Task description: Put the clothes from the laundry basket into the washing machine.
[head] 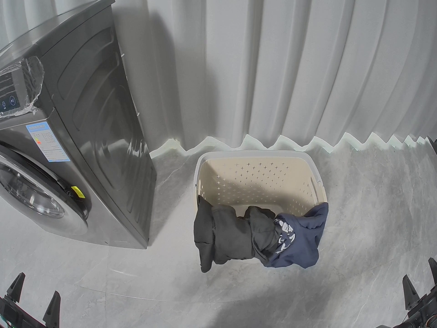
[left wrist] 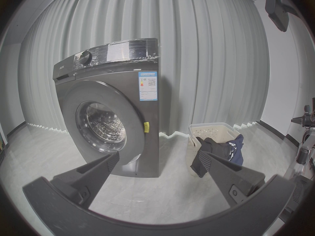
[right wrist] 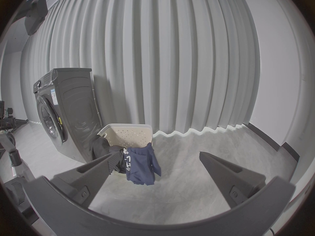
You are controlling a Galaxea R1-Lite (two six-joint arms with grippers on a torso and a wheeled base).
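A cream laundry basket (head: 259,174) stands on the grey floor before the curtain. A black garment (head: 227,238) and a navy garment (head: 298,240) hang over its near rim. The dark grey washing machine (head: 91,128) stands at the left with its round door (left wrist: 101,128) ajar. My left gripper (head: 34,297) is open at the lower left, far from the basket (left wrist: 210,131). At the lower right my right gripper (head: 421,281) is open too, with nothing between its fingers. In the right wrist view the basket (right wrist: 126,135), the navy garment (right wrist: 141,164) and the machine (right wrist: 65,105) lie ahead.
A pleated white curtain (head: 273,60) hangs behind the basket and machine. Open grey floor (head: 182,279) lies between me and the basket. A dark baseboard (right wrist: 272,141) runs along the right wall.
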